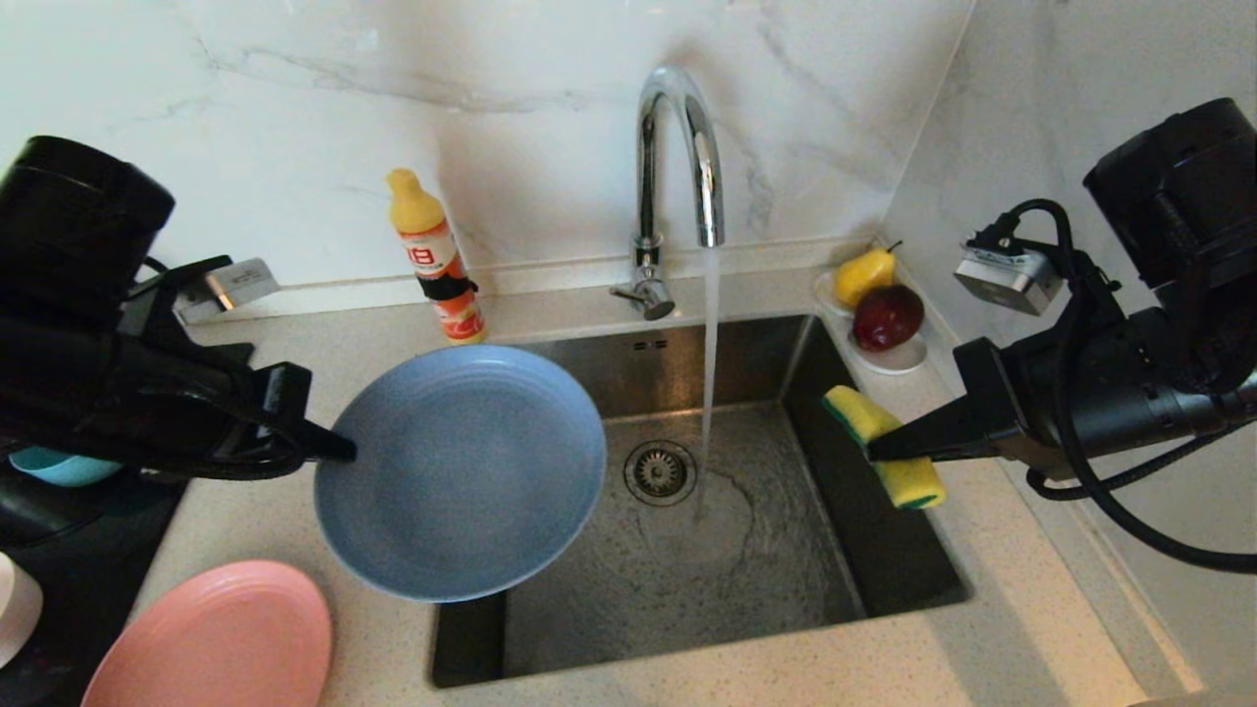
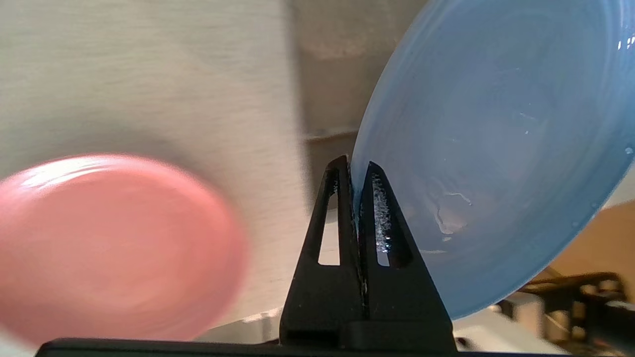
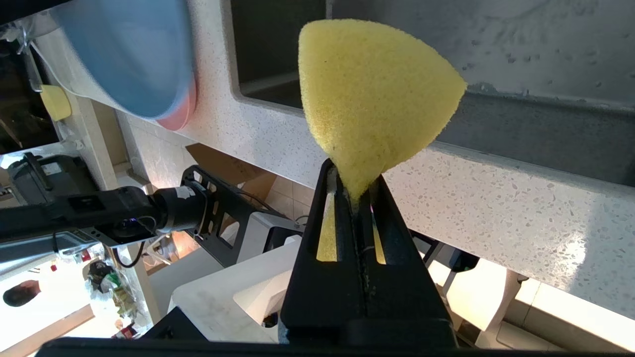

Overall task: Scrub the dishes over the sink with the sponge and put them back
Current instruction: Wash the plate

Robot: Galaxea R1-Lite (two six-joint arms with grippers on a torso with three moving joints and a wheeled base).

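My left gripper (image 1: 344,452) (image 2: 355,171) is shut on the rim of the grey-blue plate (image 1: 462,471) (image 2: 496,148), held in the air over the sink's left edge; the plate's face is wet. At the sink's right side my right gripper (image 1: 874,450) (image 3: 353,183) is shut on the sponge (image 1: 884,447) (image 3: 372,94), which is yellow with a green layer and bent in the grip. The sink (image 1: 766,579) is a steel basin with a round drain (image 1: 660,471). Water runs from the chrome tap (image 1: 678,147). The salmon-pink plate (image 1: 216,638) (image 2: 109,248) lies on the counter at the front left.
An orange detergent bottle (image 1: 437,260) stands behind the sink's left corner. A white dish with a pear and a red fruit (image 1: 884,304) sits at the back right. A teal bowl (image 1: 59,466) shows partly behind my left arm, above a dark mat (image 1: 88,550).
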